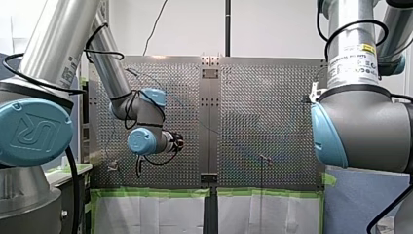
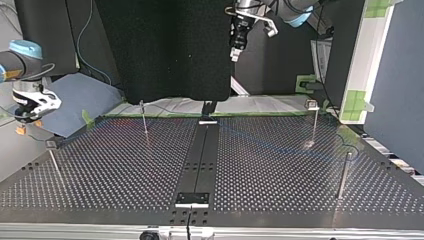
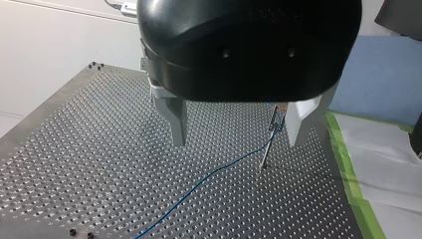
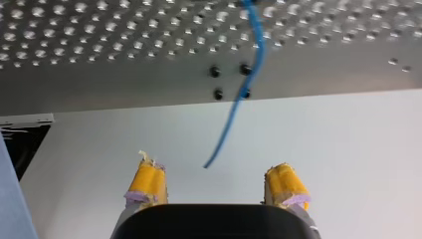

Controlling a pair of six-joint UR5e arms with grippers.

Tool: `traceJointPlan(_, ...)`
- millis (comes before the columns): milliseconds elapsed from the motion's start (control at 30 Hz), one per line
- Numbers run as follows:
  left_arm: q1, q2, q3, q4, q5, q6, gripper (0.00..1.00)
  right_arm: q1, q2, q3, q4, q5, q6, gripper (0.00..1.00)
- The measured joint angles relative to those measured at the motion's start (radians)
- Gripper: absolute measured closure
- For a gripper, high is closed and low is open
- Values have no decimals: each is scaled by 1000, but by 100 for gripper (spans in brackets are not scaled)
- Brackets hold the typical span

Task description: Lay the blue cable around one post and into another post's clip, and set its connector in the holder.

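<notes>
**Counter Surface and Clearance Status**

The perforated counter (image 2: 125, 170) carries a dark centre strip (image 2: 202, 155) and thin upright posts (image 2: 143, 119) set well apart. Green tape (image 3: 348, 174) borders one edge, with white sheeting (image 3: 388, 164) beyond it. The blue cable (image 3: 209, 177) lies across the perforations and rises to the head of one post (image 3: 271, 139). Its free end hangs past the counter edge, ahead of my right end effector (image 4: 214, 172), whose yellow pads (image 4: 147, 181) stand wide apart and hold nothing. My left end effector (image 3: 236, 129) hovers above the counter with its metal fingers (image 3: 176, 122) spread and empty. The post is near one finger.
</notes>
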Motion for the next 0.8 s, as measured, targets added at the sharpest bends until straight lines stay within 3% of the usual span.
traceJointPlan(133, 0, 0, 0, 0, 2, 0, 2, 17, -33, 33, -33, 34, -6, 1)
traceJointPlan(367, 0, 0, 0, 2, 6, -4, 2, 73, -77, 95, -83, 95, -19, 1)
traceJointPlan(800, 7, 0, 30, 11, -1, -14, 2, 180, -106, 190, -39, 195, -36, 1)
